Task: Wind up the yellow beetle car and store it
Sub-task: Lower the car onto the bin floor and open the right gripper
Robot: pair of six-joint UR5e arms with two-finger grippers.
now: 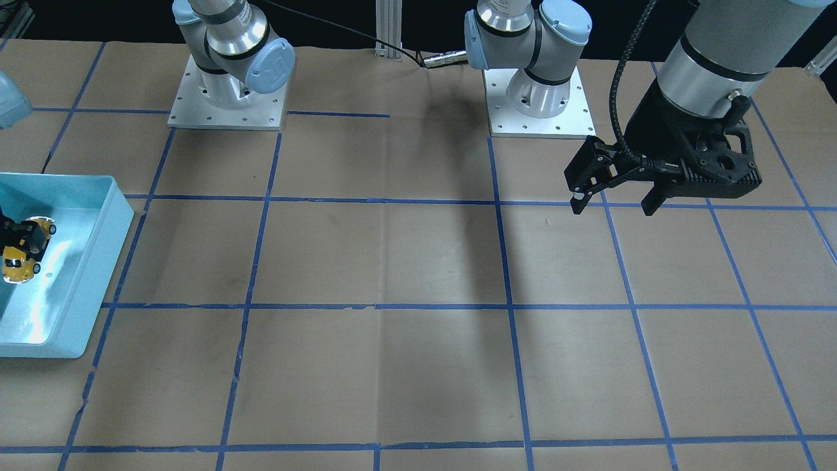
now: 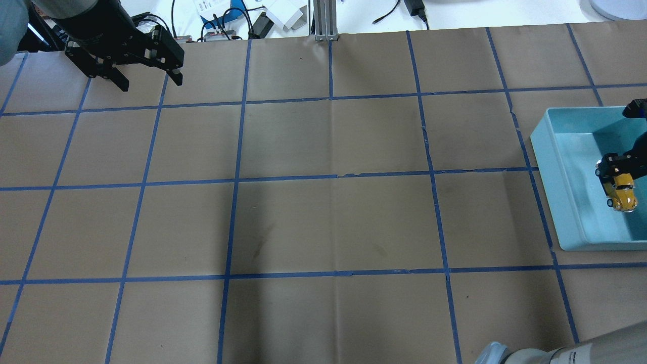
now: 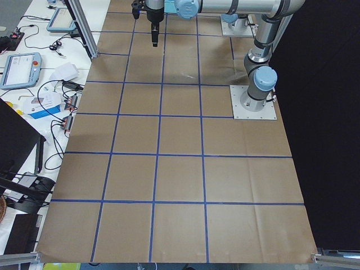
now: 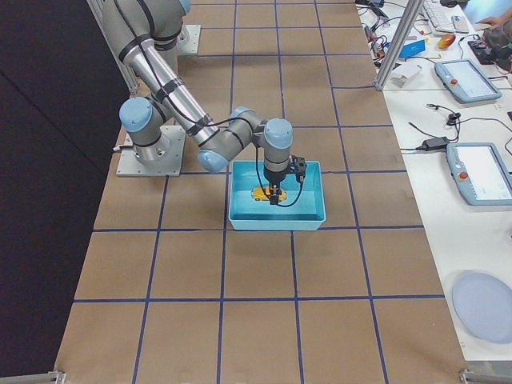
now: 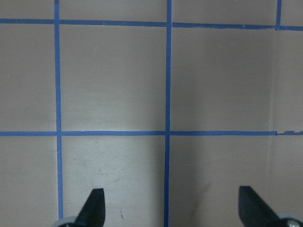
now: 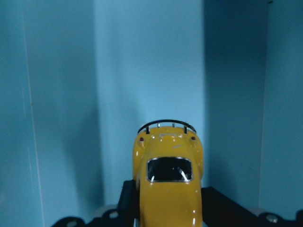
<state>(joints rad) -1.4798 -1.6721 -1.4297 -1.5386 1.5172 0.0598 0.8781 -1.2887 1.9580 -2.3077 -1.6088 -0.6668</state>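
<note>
Down inside the teal bin (image 1: 98, 275), right pincer (image 2: 615, 172) grips yellow beetle car (image 2: 624, 194); left pincer (image 1: 613, 208) spread.

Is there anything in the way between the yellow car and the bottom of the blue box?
No, nothing visible. The right gripper holds the yellow beetle car inside the teal bin, and the bin's floor around it looks bare. Whether the wheels touch the floor cannot be told.

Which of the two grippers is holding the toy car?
The right gripper, shut on the small glossy yellow beetle car inside the light blue plastic bin; the left gripper hangs open over brown paper.
</note>
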